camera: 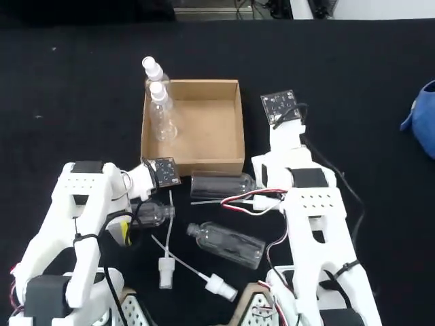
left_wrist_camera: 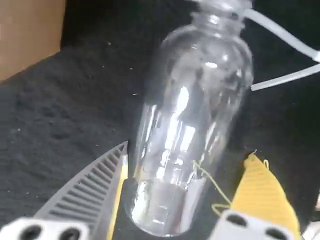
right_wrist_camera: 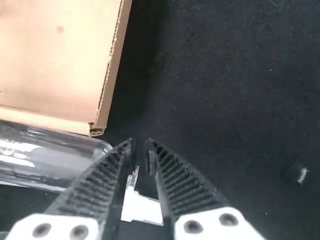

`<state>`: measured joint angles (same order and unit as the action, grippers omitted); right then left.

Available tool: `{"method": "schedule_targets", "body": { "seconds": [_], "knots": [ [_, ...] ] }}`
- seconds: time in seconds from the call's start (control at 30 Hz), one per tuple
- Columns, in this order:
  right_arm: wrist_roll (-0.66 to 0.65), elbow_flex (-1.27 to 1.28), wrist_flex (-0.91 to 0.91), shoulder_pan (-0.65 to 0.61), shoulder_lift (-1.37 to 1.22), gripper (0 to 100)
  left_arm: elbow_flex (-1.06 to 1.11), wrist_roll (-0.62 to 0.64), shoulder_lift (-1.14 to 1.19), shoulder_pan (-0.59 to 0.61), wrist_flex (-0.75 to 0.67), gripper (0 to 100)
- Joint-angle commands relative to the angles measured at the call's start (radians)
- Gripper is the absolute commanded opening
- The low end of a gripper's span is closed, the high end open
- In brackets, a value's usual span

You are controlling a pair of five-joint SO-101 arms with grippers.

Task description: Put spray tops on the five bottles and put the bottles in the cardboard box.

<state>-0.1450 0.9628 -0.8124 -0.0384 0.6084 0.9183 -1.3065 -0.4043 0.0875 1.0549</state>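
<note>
Bottle [left_wrist_camera: 192, 115] between open left fingers [left_wrist_camera: 260, 195], no spray top pinched

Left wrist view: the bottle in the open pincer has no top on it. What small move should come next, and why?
Probably the left pincer should close on the bottle. The left pincer is still open around the base of that bottle, and its neck is bare.

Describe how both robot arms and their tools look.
Left arm and right arm are blocky white plastic with black motors and red, white and black wires. The left tool has one grey and one yellow ribbed finger; the right tool has two black ribbed fingers.
</note>
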Motion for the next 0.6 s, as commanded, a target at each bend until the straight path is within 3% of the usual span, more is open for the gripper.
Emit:
{"method": "schedule_targets", "body": {
  "seconds": [0.0, 0.17, 0.33, 0.57],
  "knots": [
    [0.0, -0.002, 0.026, 0.02, 0.022, 1.5, -0.044, -0.014, -0.038, -0.008, 0.021, 22],
    [0.0, -0.002, 0.026, 0.02, 0.022, 1.5, -0.067, 0.002, -0.038, -0.012, 0.023, 22],
    [0.0, -0.002, 0.026, 0.02, 0.022, 1.5, -0.13, 0.152, -0.037, -0.015, 0.021, 22],
    [0.0, -0.002, 0.026, 0.02, 0.022, 1.5, -0.087, 0.218, -0.032, -0.128, 0.02, 22]
  ]
}}
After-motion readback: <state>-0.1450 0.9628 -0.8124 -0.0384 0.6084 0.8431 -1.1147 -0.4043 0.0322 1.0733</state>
